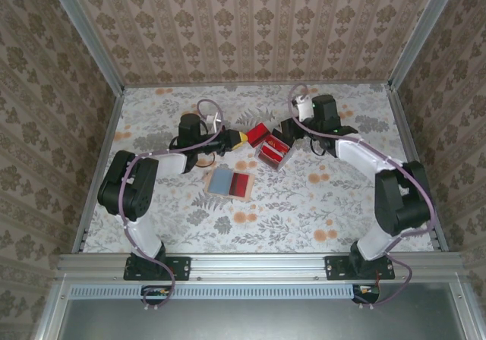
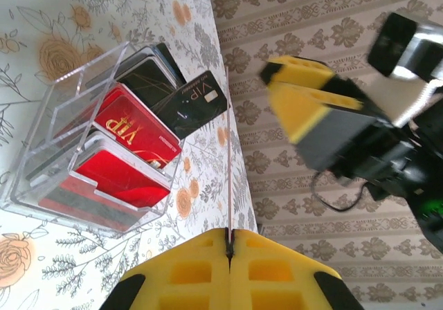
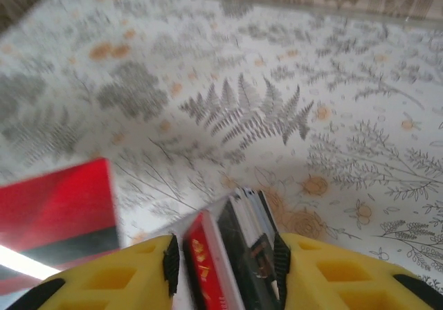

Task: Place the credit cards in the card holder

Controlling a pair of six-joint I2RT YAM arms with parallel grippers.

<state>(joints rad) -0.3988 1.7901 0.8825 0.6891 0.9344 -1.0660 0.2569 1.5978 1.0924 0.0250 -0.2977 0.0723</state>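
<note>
My left gripper (image 1: pixel 241 138) (image 2: pixel 229 235) is shut on the edge of a red credit card (image 1: pixel 257 133), a thin edge-on line (image 2: pixel 228 151) in the left wrist view. Just right of it stands a clear box (image 1: pixel 272 155) (image 2: pixel 41 123) holding red and black cards (image 2: pixel 131 126). My right gripper (image 1: pixel 288 136) (image 3: pixel 225 254) is in the air, clear of that stack (image 3: pixel 235 241), jaws open, with nothing between them. The card holder (image 1: pixel 229 182) lies flat and open nearer the arms, tan-edged, its faces grey-blue and red.
Patterned walls (image 1: pixel 250 29) close in the floral table (image 1: pixel 304 211) on three sides. The right arm's yellow fingers (image 2: pixel 304 99) hang close beyond the held card in the left wrist view. Bare tabletop lies in front of the card holder.
</note>
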